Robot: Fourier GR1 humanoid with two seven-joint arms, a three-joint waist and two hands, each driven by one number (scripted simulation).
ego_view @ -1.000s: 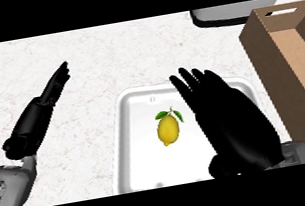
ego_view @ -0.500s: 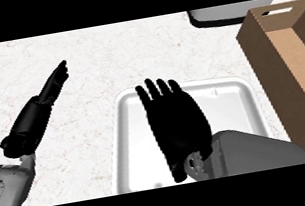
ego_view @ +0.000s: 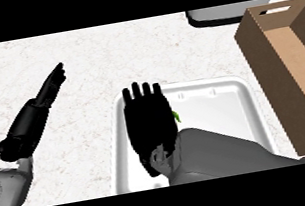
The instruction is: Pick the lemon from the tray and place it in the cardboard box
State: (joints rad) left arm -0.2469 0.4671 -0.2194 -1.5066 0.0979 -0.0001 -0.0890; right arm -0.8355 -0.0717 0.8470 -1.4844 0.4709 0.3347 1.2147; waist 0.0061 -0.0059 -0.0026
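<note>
Lemon: lay in the white tray, almost wholly hidden beneath the right hand; only a sliver of green leaf showed at the hand's right edge. Its long axis and heading could not be told.

Tray: rectangular, shallow, on the pale speckled counter, its long side running away from the robot.

Cardboard box: open-topped, long and narrow, standing just right of the tray, apart from it, with a handle slot in its far end wall.

Grey object: at the counter's far edge, behind the box, cut off by the view.

Right hand: spread flat, back upward, over the tray's left half, fingers straight and pointing away from the robot; whether anything was held under it could not be told. Its grey forearm covered the tray's near part.

Left hand: on the counter well left of the tray, fingers straight, edge-on, pointing away and slightly right, holding nothing.
</note>
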